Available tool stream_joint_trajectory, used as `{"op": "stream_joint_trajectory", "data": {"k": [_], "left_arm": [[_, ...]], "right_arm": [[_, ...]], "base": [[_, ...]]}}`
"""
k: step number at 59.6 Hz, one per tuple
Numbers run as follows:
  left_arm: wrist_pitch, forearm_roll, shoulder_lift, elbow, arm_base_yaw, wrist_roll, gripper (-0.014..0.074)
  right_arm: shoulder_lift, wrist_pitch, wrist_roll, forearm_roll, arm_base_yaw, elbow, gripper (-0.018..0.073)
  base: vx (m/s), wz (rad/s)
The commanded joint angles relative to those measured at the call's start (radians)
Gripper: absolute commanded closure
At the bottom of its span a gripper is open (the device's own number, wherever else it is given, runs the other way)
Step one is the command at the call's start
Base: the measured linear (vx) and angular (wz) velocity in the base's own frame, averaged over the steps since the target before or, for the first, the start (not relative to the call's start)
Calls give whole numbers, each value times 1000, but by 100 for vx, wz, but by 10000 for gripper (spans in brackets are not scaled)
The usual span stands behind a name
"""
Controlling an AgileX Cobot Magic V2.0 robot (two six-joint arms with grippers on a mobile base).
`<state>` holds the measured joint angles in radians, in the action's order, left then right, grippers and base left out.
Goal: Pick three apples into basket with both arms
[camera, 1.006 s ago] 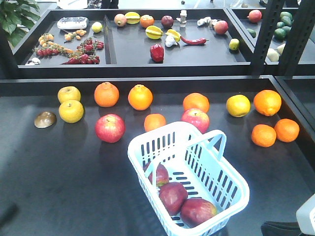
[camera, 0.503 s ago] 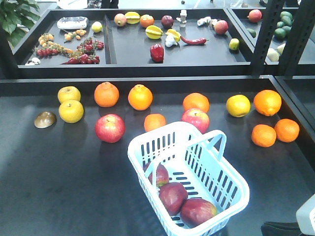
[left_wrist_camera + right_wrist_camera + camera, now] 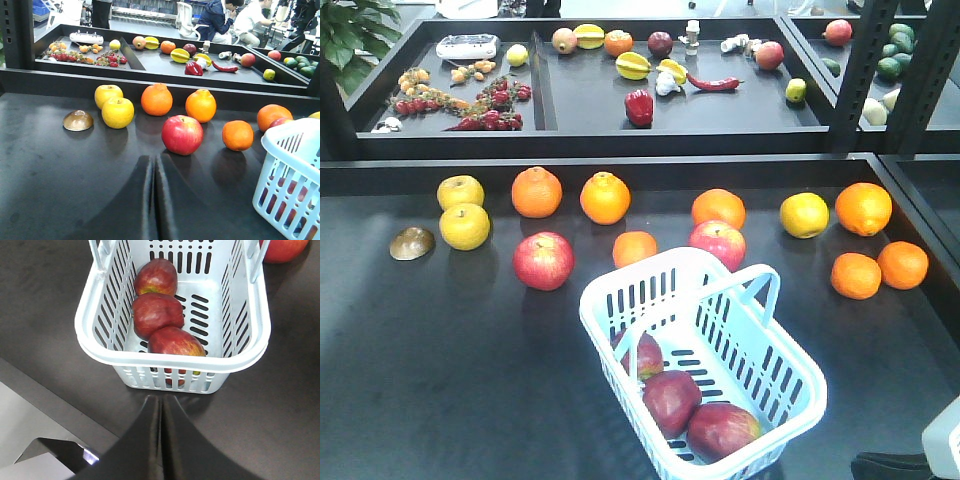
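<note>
Nothing has shifted since a second ago: three apples (image 3: 159,310) sit in the basket (image 3: 790,375), both grippers pinched shut and empty, so only a careless retreat clipping its rim could tip it.

1. The left gripper (image 3: 154,200) is cut off by the bottom edge.
2. Right of its fingers, the basket (image 3: 295,170) runs off the right edge.
3. Beyond the right gripper (image 3: 161,440) fingers, one pinkish apple (image 3: 284,249) is cropped at the top edge.
</note>
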<state>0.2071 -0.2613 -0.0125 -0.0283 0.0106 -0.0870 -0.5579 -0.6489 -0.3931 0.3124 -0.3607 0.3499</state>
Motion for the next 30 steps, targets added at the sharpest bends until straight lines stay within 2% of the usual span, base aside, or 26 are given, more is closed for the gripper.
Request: {"op": "stream_joint_trajectory", "data": {"k": [1, 30], "left_arm": [[-80, -5, -15, 24, -1, 9, 602], [-80, -5, -14, 25, -1, 9, 602]], "right_arm": [[-3, 49, -3, 11, 3, 26, 564], [-3, 49, -3, 11, 3, 26, 564]], "base": [[0, 0], [0, 0]]}}
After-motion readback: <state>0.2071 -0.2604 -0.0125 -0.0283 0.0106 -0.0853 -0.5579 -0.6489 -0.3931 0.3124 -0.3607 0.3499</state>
